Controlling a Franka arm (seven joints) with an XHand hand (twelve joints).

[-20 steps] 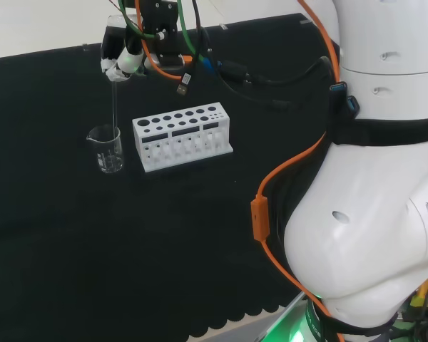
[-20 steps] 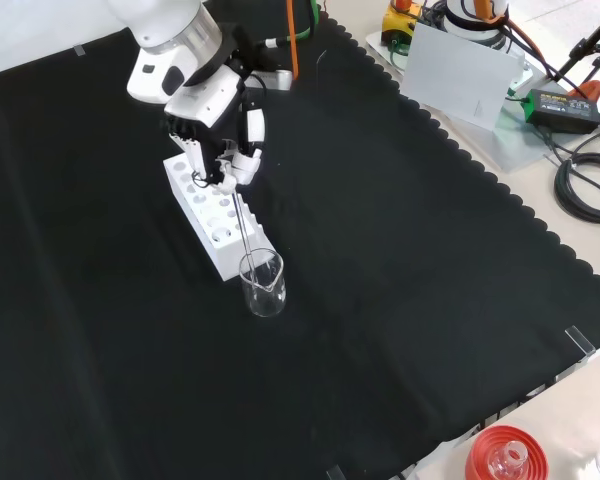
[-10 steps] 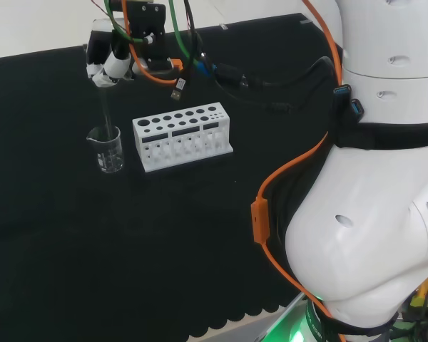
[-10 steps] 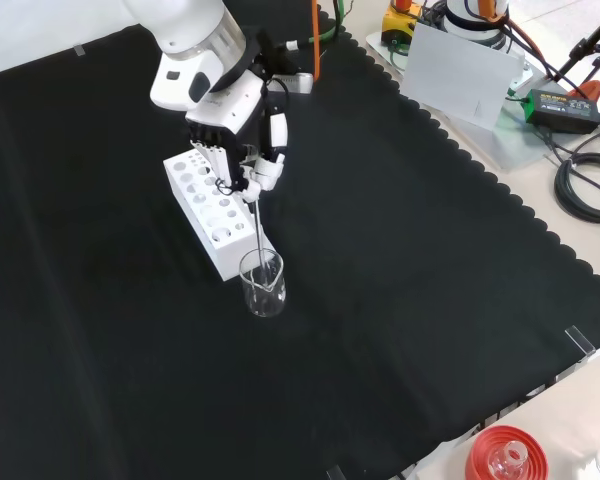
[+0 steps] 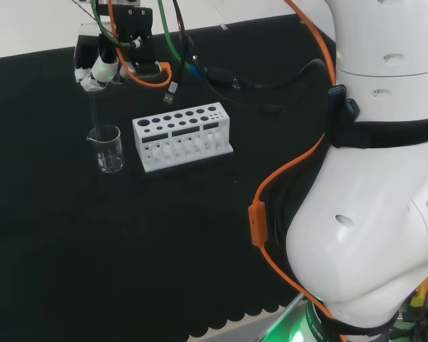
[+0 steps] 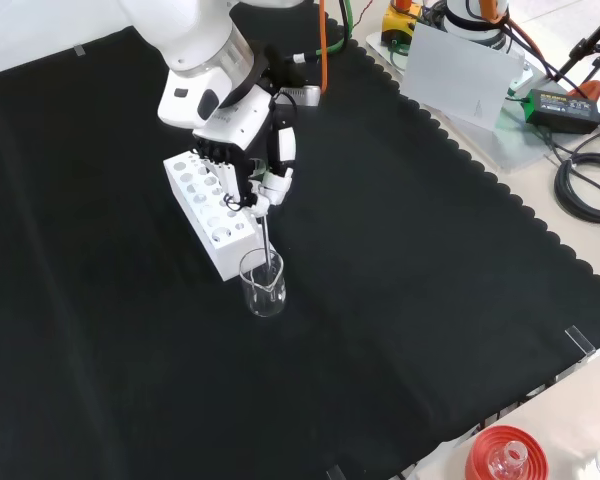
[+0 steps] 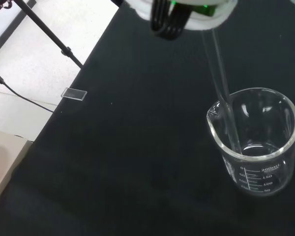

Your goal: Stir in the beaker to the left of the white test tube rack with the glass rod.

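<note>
Black cloth [image 6: 400, 300] covers most of the bench, with pale floor and cables beyond its scalloped edge. Over it the robot's black and white hand [image 6: 248, 150] has its fingers [image 6: 265, 185] curled round the top of a thin clear glass rod [image 6: 268, 240], pinching it. Below the fingers the rod slants down into a small clear glass beaker [image 6: 263, 285] standing upright on the cloth. In the wrist view the rod [image 7: 223, 98] crosses the beaker [image 7: 255, 142] close to the pouring lip and ends near the base; whether the tip touches the glass cannot be told. A white plastic test tube rack [image 5: 182, 137] stands just beside the beaker [image 5: 108, 149], to its right in the head view.

The stirring looks to be under way. The risk, as a judgement: the rod leans toward the rim, so a wide sweep of the fingers could press it against the wall and tip or drag the light beaker, or knock it into the rack. The rod could also slip within the pinch.
</note>
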